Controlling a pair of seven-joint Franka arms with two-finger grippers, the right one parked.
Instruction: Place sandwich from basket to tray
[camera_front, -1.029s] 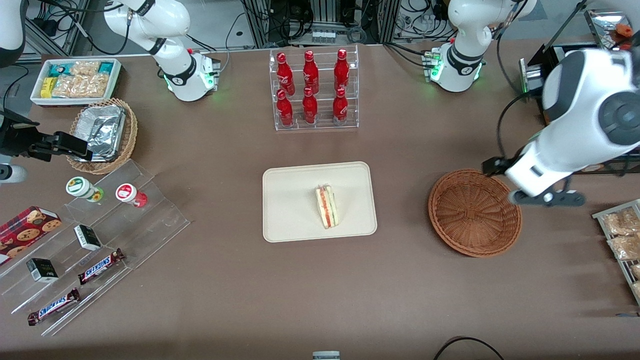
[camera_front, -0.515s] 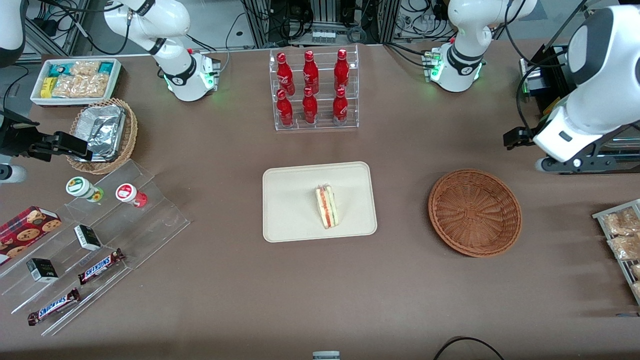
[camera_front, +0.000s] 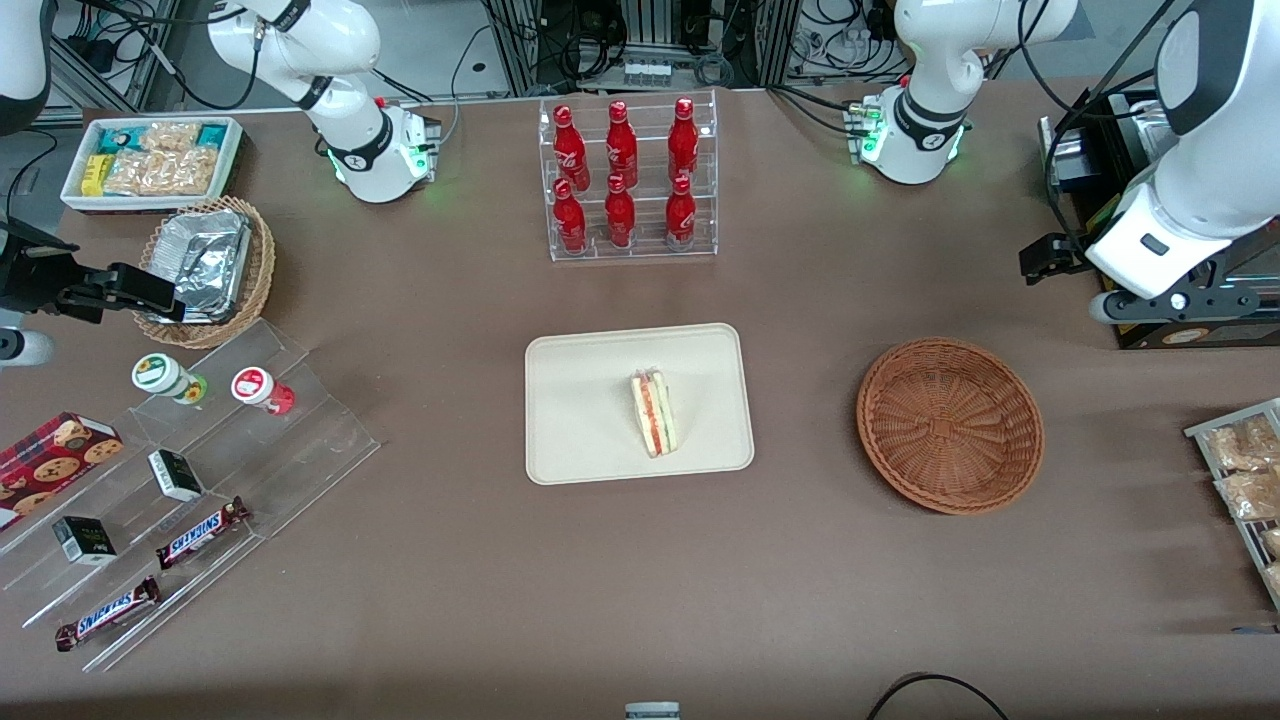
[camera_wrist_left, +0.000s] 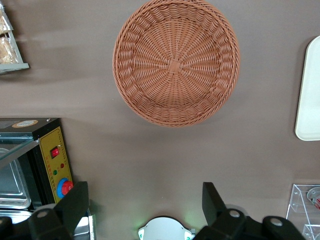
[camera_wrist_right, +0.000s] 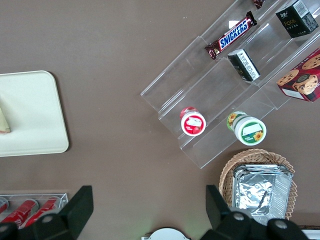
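On the table (camera_front: 400, 600), well clear of the gripper (camera_wrist_left: 145, 202), sits the tray (camera_front: 580, 400), with the sandwich (camera_front: 653, 413) lying on its cut side near the tray's middle. The basket (camera_front: 949, 424) lies between tray and gripper, nearer the gripper, and is empty; the wrist view looks straight down into its bare weave. The gripper hangs high at the working arm's end of the table, above the black appliance (camera_wrist_left: 47, 160) at the table edge, with its two fingers (camera_wrist_left: 75, 200) spread wide and nothing between them.

Judgement: the transfer appears complete. The sandwich rests fully inside the tray rim and touches neither basket nor gripper.

Risks from here:
- The arm is the largest hazard. Any low sweep back toward the table's middle would pass over the basket first; a light wicker piece would slide or tip if clipped.
- The appliance stands directly under the gripper. A descent from this position would strike it.
- The bottle rack (camera_front: 628, 180) stands farther from the front camera than the tray and would topple if the elbow swung wide.
- The sandwich is soft and layered; a further grip or nudge could split the layers or push it against the rim. No cause for that is apparent at present
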